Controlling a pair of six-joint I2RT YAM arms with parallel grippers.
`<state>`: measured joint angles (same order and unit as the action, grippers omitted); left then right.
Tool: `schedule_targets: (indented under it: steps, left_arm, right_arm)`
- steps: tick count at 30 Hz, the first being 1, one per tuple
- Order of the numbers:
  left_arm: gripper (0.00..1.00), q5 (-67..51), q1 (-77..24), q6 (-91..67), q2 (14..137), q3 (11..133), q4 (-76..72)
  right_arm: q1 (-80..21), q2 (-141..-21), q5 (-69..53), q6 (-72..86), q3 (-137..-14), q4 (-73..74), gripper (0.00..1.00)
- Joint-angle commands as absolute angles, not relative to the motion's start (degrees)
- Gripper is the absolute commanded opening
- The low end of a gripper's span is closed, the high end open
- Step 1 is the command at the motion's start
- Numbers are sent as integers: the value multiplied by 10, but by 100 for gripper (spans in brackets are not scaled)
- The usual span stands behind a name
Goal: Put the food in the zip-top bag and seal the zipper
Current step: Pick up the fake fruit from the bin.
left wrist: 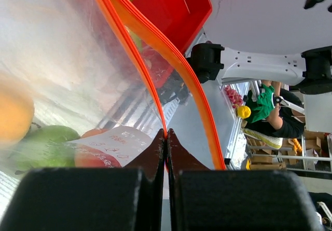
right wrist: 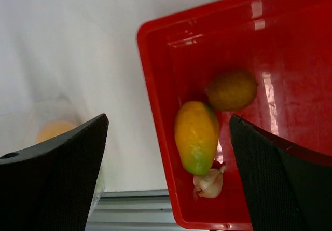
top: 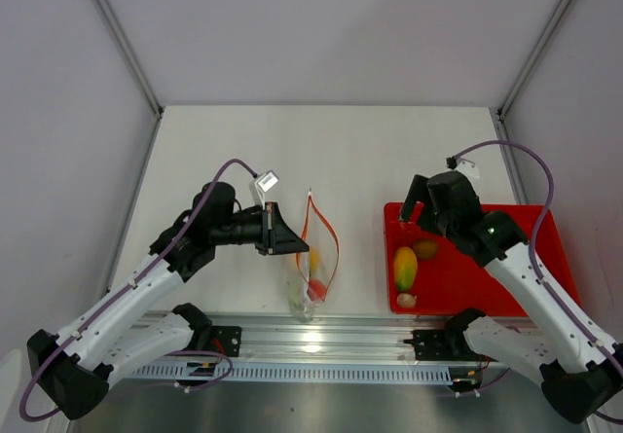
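Observation:
The clear zip-top bag point(top: 310, 275) hangs open left of centre, its red-orange zipper point(top: 331, 243) spread in a loop. My left gripper point(top: 300, 243) is shut on the zipper strip point(left wrist: 165, 122) at the mouth's near side. Inside the bag are an orange point(left wrist: 13, 114), a green apple point(left wrist: 44, 139) and a pinkish peach point(left wrist: 91, 157). My right gripper point(top: 421, 221) is open and empty above the red tray's left part. In the right wrist view the open right gripper point(right wrist: 168, 119) is above the yellow-green mango point(right wrist: 196, 136), brown kiwi-like ball point(right wrist: 232, 90) and tiny beige piece point(right wrist: 209, 183).
The red tray point(top: 487, 282) sits at the right near the table's front edge, holding the mango point(top: 405, 268), the kiwi-like ball point(top: 425, 249) and the beige piece point(top: 406, 300). A metal rail point(top: 321, 341) runs along the front edge. Side walls enclose the table.

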<state>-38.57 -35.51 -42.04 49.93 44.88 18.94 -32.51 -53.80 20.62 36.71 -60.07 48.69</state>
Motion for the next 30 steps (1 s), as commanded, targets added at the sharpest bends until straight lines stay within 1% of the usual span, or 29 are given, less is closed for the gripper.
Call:
schedule_targets:
  steps: [1, 3, 8, 12, 18, 30]
  left_arm:
    - [1, -382, -358, -418, 495, 450, 192]
    - [1, -381, -357, -418, 492, 450, 191]
    - [1, -381, -357, -420, 489, 448, 189]
    - [1, -382, -357, -419, 487, 450, 192]
    - [0, -383, -358, -420, 484, 446, 188]
    - [1, -383, -357, -417, 483, 442, 186]
  right_arm:
    - [-276, -549, 150, 433, -578, 522, 99]
    - [-251, -559, 125, 453, -567, 524, 99]
    - [-208, -556, 91, 514, -495, 501, 99]
    - [-172, -541, 103, 601, -444, 489, 99]
    - [-116, -540, 98, 661, -382, 434, 93]
    - [-100, -608, 104, 696, -364, 340, 90]
